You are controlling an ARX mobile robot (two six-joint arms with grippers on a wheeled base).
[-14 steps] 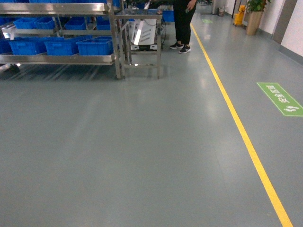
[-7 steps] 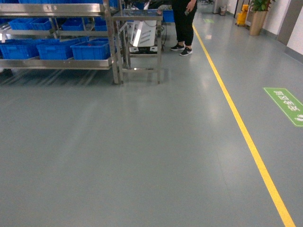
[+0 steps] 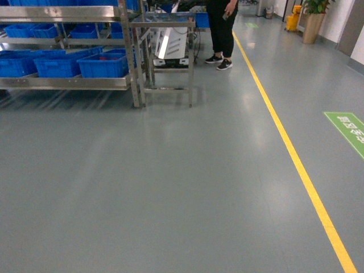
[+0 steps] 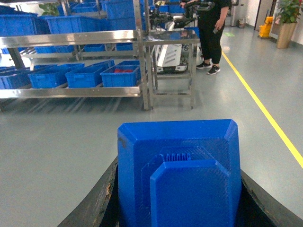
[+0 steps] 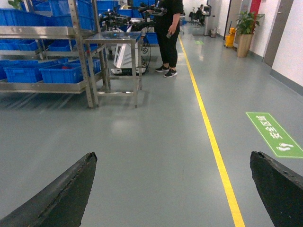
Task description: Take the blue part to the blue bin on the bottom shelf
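Observation:
In the left wrist view a blue part (image 4: 180,170), a faceted 3D-printed block, fills the lower middle. My left gripper (image 4: 179,189) is shut on it, a black finger on each side. The bottom shelf (image 4: 71,92) of a shiny steel rack carries a row of blue bins (image 4: 120,75); the rightmost one holds something red. Shelf (image 3: 68,83) and bins (image 3: 102,65) also show at the head view's upper left, several steps away. My right gripper (image 5: 173,158) stands open over bare floor. Neither gripper shows in the head view.
A steel table (image 3: 165,54) with a white machine under it stands right of the rack. A person in black (image 3: 222,28) is behind it. A yellow floor line (image 3: 284,142) runs along the right, with a green floor sign (image 3: 350,128) beyond.
In the head view the rack, table and floor sign have slid lower in the picture and look nearer; the base has rolled toward them.

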